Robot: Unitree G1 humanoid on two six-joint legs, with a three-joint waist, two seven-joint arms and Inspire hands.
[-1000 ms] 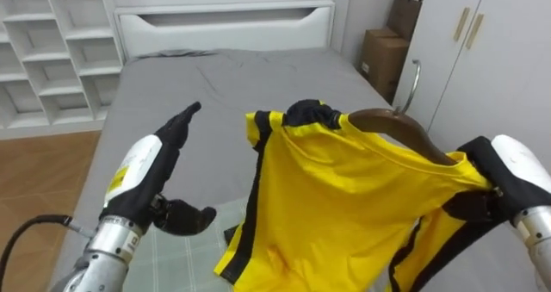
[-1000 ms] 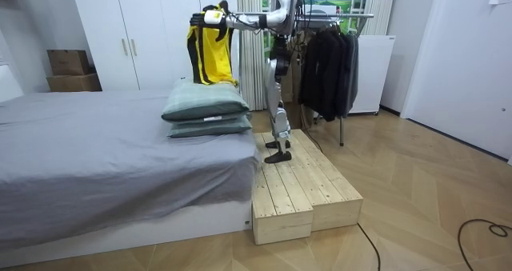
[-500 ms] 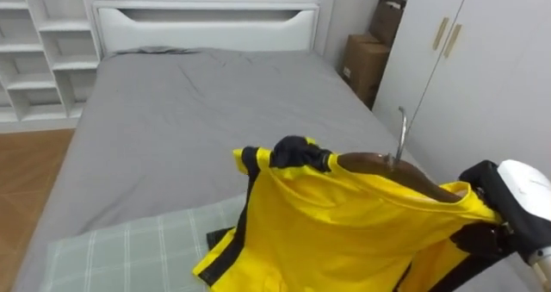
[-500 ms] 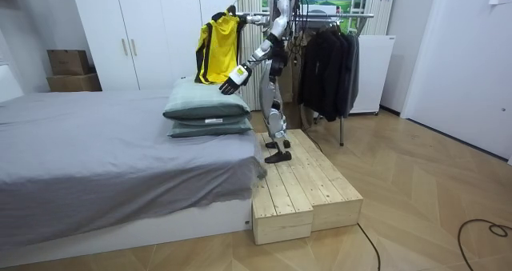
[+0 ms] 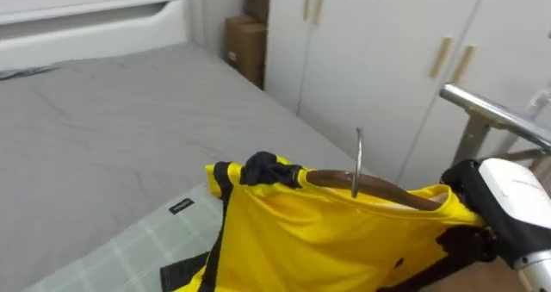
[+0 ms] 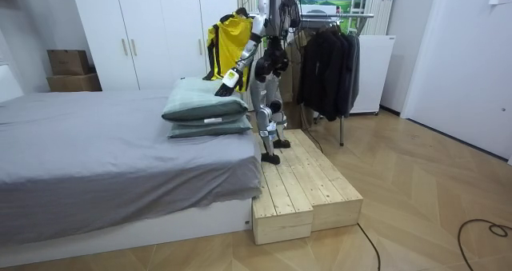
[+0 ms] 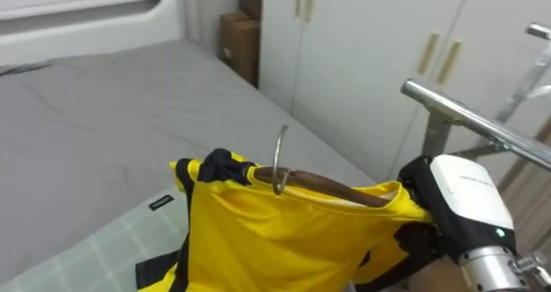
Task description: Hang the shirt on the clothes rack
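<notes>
Now the head has swung away from the bed (image 5: 112, 111) toward the white wardrobe (image 5: 379, 59), and a metal rail (image 5: 482, 113) has come into the eye views at the right. In the room view the robot, on the wooden platform (image 6: 300, 187) beside the bed, has turned more toward the clothes rack. The shirt (image 5: 318, 240) has come in closer to its body. The left robot hand (image 6: 228, 79) has dropped lower, near the stacked pillows (image 6: 204, 111); its fingers are open.

The shirt is yellow with black trim at the shoulder and down the side. It is draped over a brown wooden hanger (image 5: 387, 191) and held in the air above a green checked pillow. The hook (image 5: 357, 158) stands upright and free, short of the rail. The right robot hand (image 5: 504, 201) is clamped on the shirt's shoulder at the hanger's end.
</notes>
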